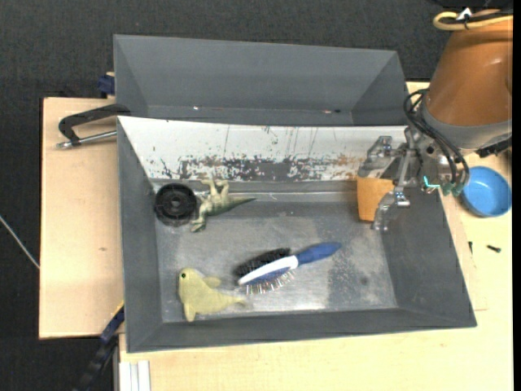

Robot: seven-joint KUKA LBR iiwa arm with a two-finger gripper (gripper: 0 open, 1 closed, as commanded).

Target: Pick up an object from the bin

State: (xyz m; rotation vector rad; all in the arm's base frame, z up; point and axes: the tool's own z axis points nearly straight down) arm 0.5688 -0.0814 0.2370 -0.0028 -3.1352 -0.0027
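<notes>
gripper (384, 212): metal, low at the right end of the grey bin (244, 322) | grip state: cannot tell | orange block (368, 198): smooth, boxy, just left of gripper, by back wall | brush (285, 267): blue-white handle, black bristles, centre | soft yellow plush (199, 294): front left | ribbed black disc (173, 203): back left
</notes>
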